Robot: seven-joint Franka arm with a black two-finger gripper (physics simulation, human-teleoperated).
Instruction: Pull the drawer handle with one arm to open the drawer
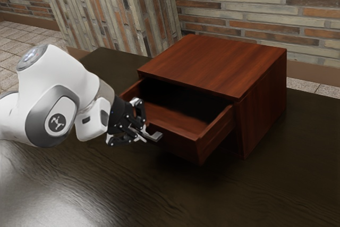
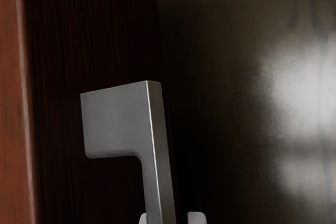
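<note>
A reddish-brown wooden cabinet [image 1: 223, 73] stands on the dark table. Its drawer [image 1: 212, 134] is pulled well out toward the exterior view's lower left, and its hollow inside is in shadow. A grey metal handle [image 1: 155, 137] sticks out from the drawer's front. My black gripper [image 1: 139, 133] is shut on this handle, at the end of the white arm coming in from the exterior view's left. In the wrist view the handle [image 2: 137, 140] is an angled grey bar standing off the dark drawer front [image 2: 89, 40], with pale fingertips [image 2: 195, 217] on either side of its stem.
The dark wooden table [image 1: 175, 195] stretches wide in front of and beside the cabinet. Brick walls stand behind it, and a tiled floor lies at the exterior view's far left. My arm's white elbow [image 1: 50, 104] hangs low over the table.
</note>
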